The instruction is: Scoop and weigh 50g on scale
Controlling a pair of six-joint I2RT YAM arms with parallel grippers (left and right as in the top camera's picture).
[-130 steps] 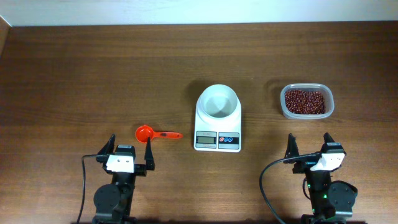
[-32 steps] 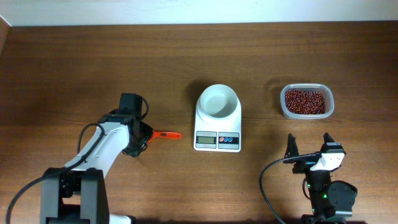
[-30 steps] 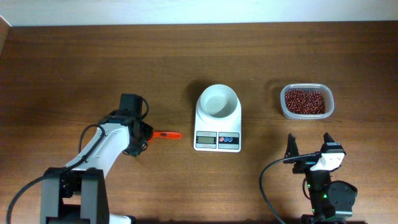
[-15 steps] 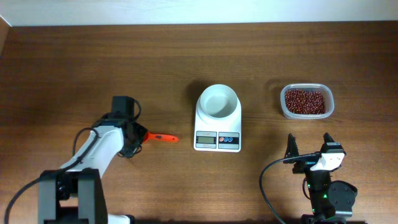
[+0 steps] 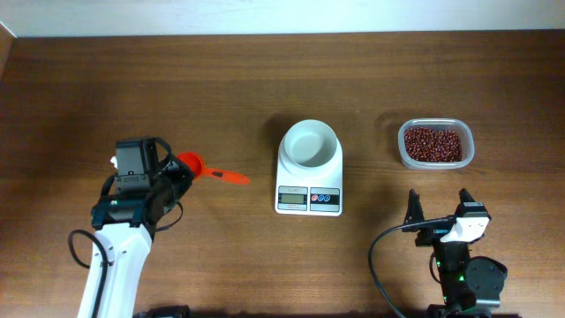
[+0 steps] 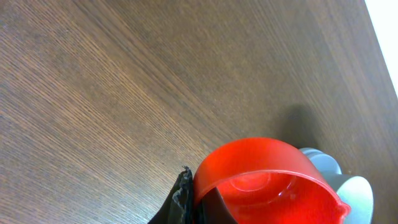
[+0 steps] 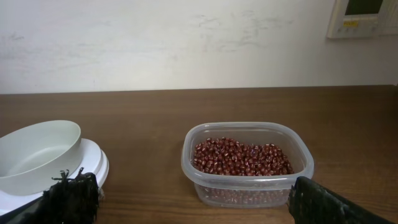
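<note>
Wooden table (image 5: 282, 79) bears the scale (image 5: 309, 187); left gripper (image 5: 176, 174) clamps the red scoop (image 5: 210, 172) (right gripper (image 5: 439, 201) gapes wide).

The light is soft and even, rather bright, and shadows beside the scale (image 5: 309, 168) on the dark table (image 5: 265, 79) are weak. In the left wrist view the red scoop (image 6: 261, 180) is very close, slightly blurred, with pale shine inside.
</note>
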